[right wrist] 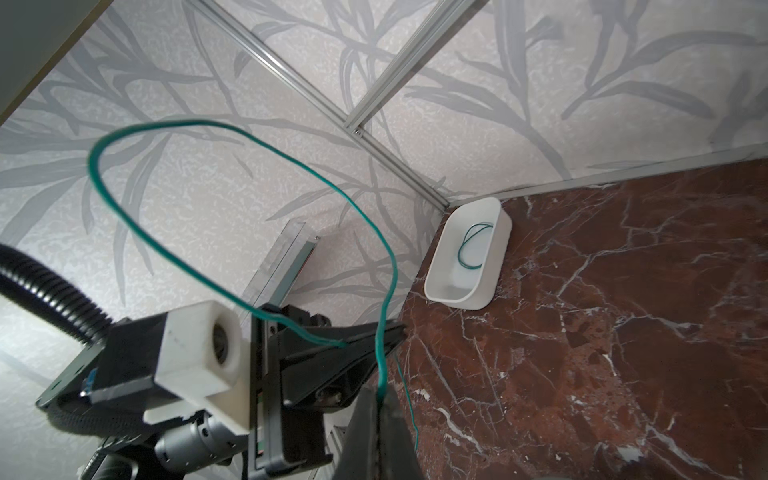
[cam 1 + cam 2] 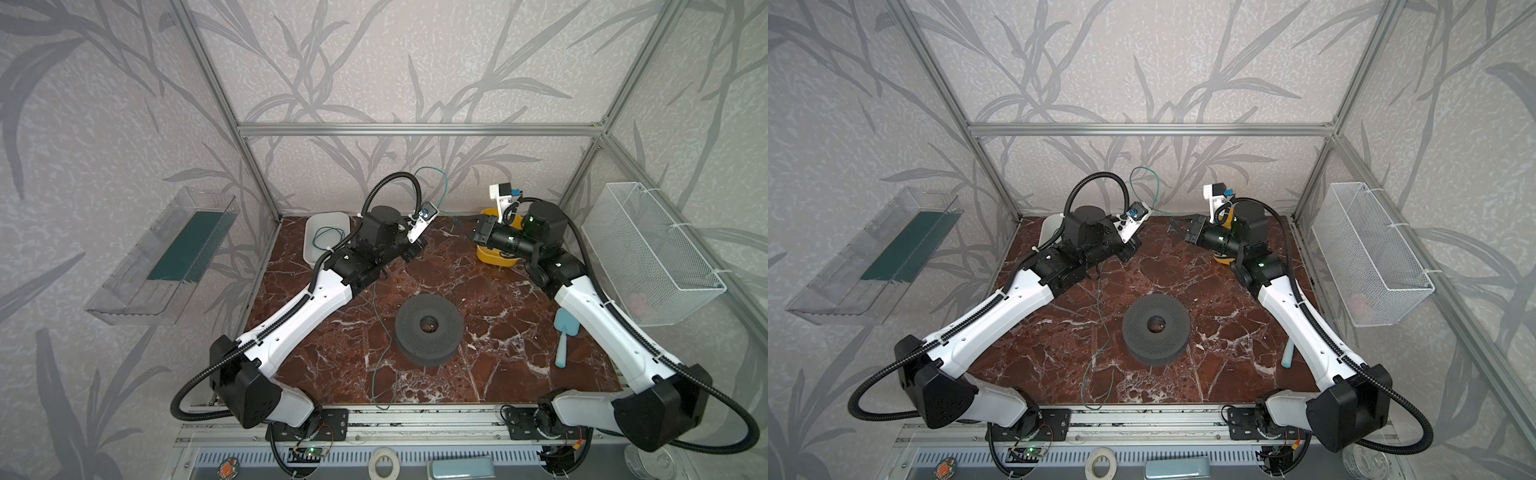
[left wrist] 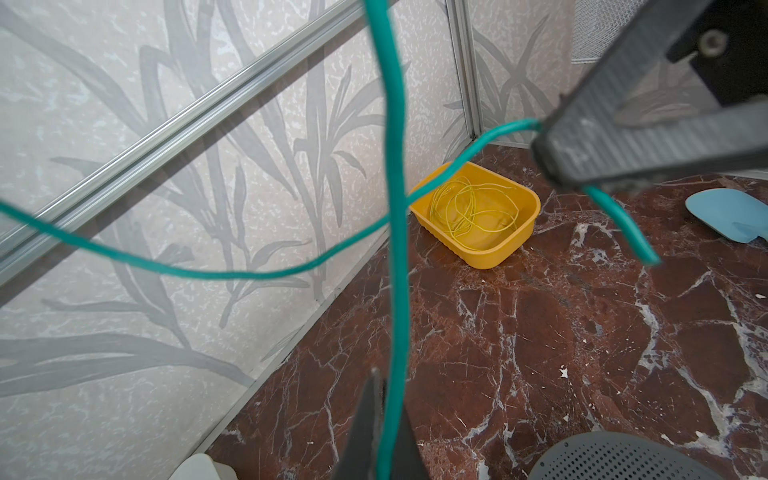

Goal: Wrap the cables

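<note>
My left fingers [image 3: 363, 436] and right fingers [image 3: 590, 158] are both pinched tight on the green cable [image 3: 394, 166], which arches between them; if I pull apart, it could slip from either grip.

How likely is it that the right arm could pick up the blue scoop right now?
Probably not yet. The right gripper is shut on the green cable, raised at the back, and the blue scoop lies close beside that arm's own white segment, so it would have to let go and fold back.
</note>
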